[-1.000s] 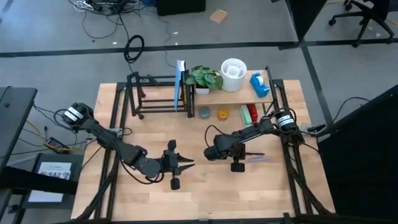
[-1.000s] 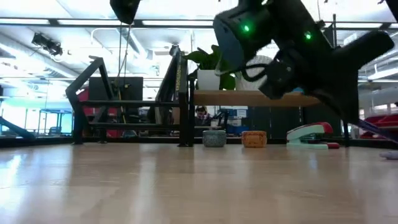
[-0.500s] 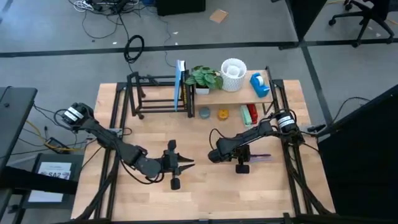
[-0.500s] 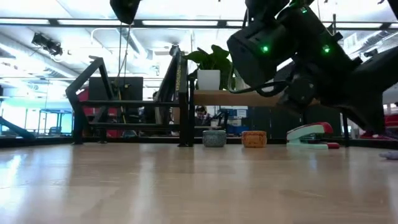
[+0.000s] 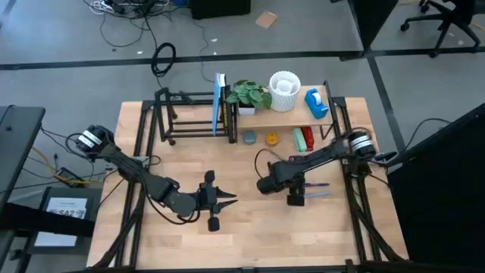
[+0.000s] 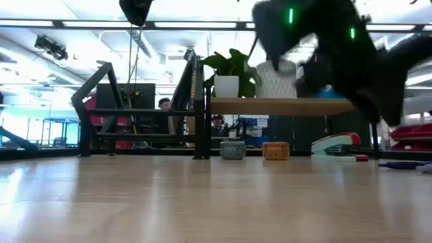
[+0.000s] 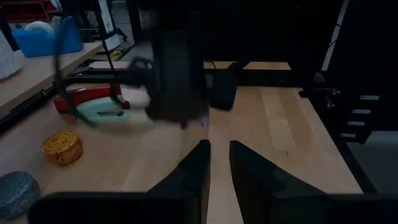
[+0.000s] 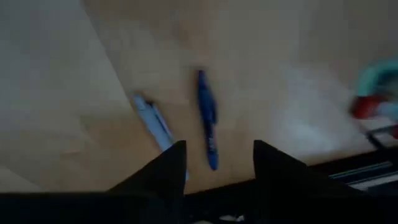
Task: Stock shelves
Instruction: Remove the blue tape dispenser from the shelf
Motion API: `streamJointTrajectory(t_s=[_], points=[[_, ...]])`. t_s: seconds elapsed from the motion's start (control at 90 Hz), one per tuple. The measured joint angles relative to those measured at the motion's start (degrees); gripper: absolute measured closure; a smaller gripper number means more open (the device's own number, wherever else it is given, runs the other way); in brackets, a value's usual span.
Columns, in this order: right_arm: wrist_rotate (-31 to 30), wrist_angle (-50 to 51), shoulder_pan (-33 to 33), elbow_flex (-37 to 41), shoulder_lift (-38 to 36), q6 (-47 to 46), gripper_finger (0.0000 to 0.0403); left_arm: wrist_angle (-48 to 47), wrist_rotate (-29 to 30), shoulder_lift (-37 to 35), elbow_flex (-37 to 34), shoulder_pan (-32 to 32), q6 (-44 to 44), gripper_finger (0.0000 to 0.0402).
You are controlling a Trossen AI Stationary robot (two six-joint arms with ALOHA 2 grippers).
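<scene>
The right tool hangs low over the right part of the worktop, fingers apart and holding nothing. Just under it lie two pens side by side: a dark blue pen and a paler pen. In the high view the pens sit close to the right edge, near the right arm.

The left tool rests over the near middle of the worktop, pointing right. Its fingers stand narrow, with only a thin gap, and they hold nothing.

Farther away stands the plank stand, at the far right of the worktop. On its top are a plant, a white ribbed pot and a blue tape dispenser. Under it, on the worktop, sit a grey bowl, a yellow bowl and a red and green stapler.

To the left of the stand is the black rack, with a blue book upright at its right end.

In the low view a person shows in the room behind the rack.
</scene>
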State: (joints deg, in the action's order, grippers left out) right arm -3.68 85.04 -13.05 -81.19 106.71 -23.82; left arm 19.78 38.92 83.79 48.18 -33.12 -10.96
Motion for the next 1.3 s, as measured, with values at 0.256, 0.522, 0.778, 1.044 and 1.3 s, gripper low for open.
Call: streamJointTrajectory(t_s=[0.256,0.522,0.778,1.044,1.3], points=[[-15.55,0.48,11.65,-0.02,-26.08,-6.0,0.0212,0.08,0.0,0.0,0.0,0.02,0.09,0.036],[-20.19,2.86,34.95,-0.04,-39.52,-14.39,0.0201,0.12,0.02,0.0,0.0,0.13,0.33,0.036],[-18.89,-0.18,44.32,-0.04,-38.9,-8.48,0.0104,0.1,0.02,0.0,0.0,0.11,0.3,0.036],[-19.21,-1.08,47.49,-0.04,-32.72,-4.05,0.0043,0.08,-0.82,0.0,0.0,0.11,0.26,0.036],[-16.98,-1.43,53.52,-0.02,-29.48,0.01,0.0059,0.1,-1.68,0.0,0.0,0.04,0.24,0.036]])
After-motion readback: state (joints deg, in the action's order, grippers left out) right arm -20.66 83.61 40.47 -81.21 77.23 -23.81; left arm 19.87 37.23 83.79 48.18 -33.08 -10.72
